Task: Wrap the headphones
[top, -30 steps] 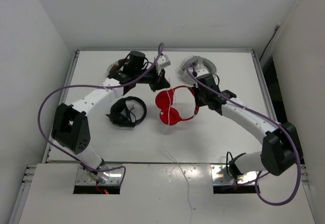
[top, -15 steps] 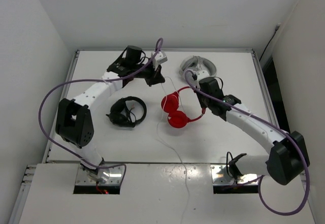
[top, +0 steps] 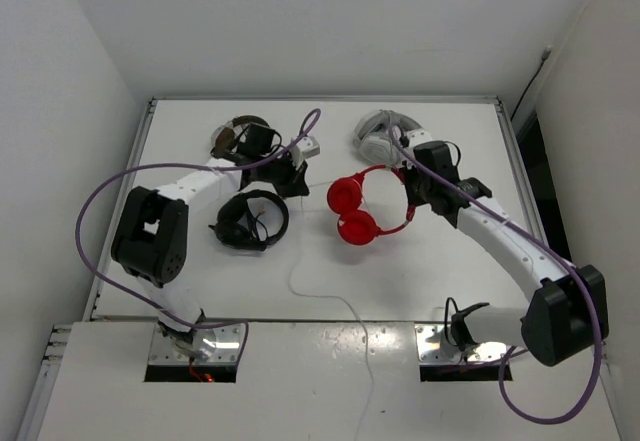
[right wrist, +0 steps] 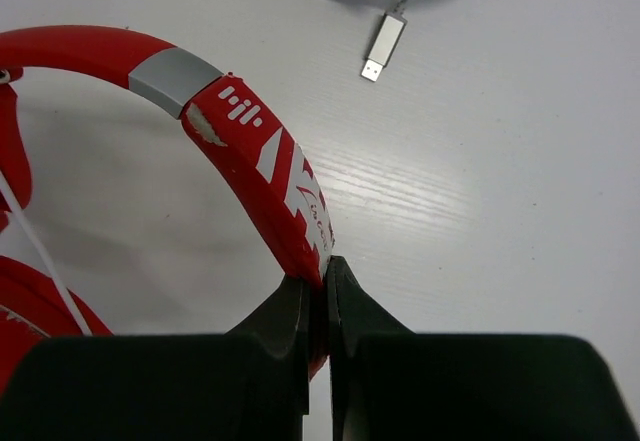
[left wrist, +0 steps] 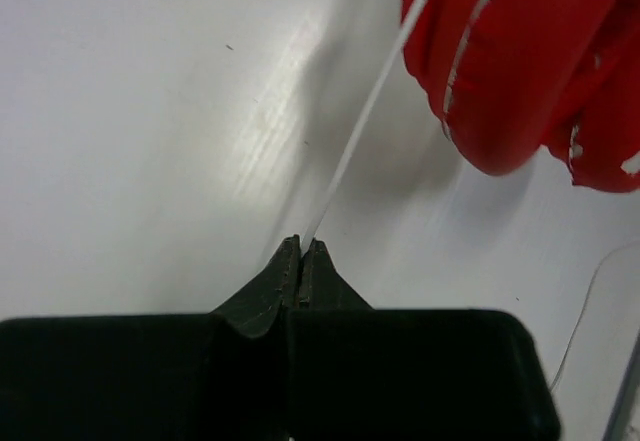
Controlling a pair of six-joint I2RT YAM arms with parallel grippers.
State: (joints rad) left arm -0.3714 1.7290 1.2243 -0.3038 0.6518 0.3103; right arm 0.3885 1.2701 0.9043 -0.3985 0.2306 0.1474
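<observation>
Finds the red headphones (top: 358, 211) held up in the air over the middle of the counter (top: 450, 281), right of the black headphones (top: 250, 221) and just in front of the white-grey headphones (top: 385, 136). Bends the left arm (top: 190, 186) up from its base, elbow out toward the left edge, forearm angled in toward the centre. Pinches the thin white cable (left wrist: 370, 111) between the pressed-together tips of the left gripper (left wrist: 302, 251), the line straight and taut from there up to the red earcups (left wrist: 520, 61). Arcs the right arm (top: 500, 241) from its base along the right side and in toward the centre. Clamps the right gripper (right wrist: 325, 276) tight on the red headband (right wrist: 250, 131), with a small plug (right wrist: 383, 46) on the counter beyond it.
</observation>
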